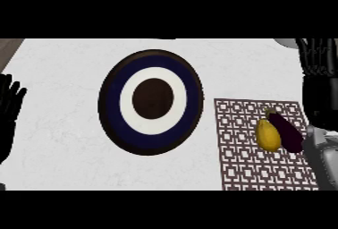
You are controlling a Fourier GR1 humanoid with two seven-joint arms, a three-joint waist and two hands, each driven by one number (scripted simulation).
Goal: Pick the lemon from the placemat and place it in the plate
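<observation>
Patterned placemat (pixel 264 152) at near right carries the lemon (pixel 268 135), touching a dark eggplant (pixel 286 132) on its right.
My right hand (pixel 318 58) hangs at far right, fingers straight, holding nothing. My left hand (pixel 9 105) rests open at the left edge. Ringed plate (pixel 151 102) sits left of the placemat. No writing shows.

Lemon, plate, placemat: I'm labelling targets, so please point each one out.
lemon (pixel 268 135), head view, middle of its yellow body.
plate (pixel 151 137), head view, lower dark-blue band.
placemat (pixel 244 172), head view, bare patterned part below the lemon.
</observation>
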